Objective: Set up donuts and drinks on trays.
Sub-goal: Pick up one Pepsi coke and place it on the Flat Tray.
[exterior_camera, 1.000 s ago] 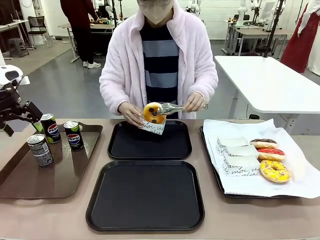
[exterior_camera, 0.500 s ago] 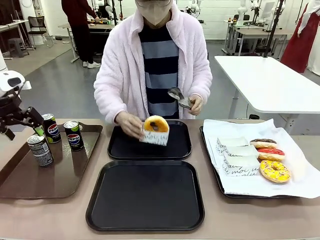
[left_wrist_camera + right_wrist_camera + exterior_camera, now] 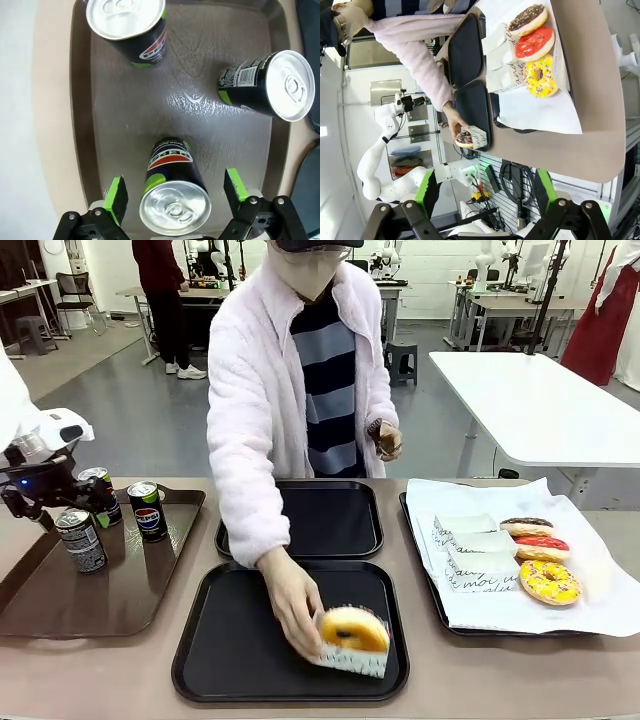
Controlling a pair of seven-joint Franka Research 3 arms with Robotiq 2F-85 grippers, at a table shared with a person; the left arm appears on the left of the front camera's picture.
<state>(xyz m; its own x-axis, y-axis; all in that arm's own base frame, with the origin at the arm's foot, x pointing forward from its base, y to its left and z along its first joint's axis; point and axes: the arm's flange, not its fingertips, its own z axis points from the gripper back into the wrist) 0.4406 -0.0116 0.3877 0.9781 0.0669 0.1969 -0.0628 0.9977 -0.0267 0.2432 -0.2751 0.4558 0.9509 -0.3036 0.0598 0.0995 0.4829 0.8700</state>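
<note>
A golden-orange donut (image 3: 352,628) in a white paper box rests at the front right of the near black tray (image 3: 235,645), with the person's hand on it. The far black tray (image 3: 330,522) holds nothing. Three drinks stand on the brown tray (image 3: 100,595). My left gripper (image 3: 92,498) (image 3: 175,192) is open and straddles the front-left Pepsi can (image 3: 101,487) (image 3: 172,187), its pads apart from the can. Two other cans (image 3: 80,538) (image 3: 148,510) stand close by. My right gripper (image 3: 486,192) is open on nothing, off the table's side.
A paper-lined tray (image 3: 590,615) at the right carries white boxes (image 3: 475,552) and chocolate (image 3: 527,527), red (image 3: 541,545) and yellow (image 3: 549,582) donuts. The person leans across the table, arm over both black trays, tongs (image 3: 383,437) in the other hand.
The person carried the boxed donut from over the far tray down to the near tray and drew the tongs back. My left gripper moved down, around the front-left can.
</note>
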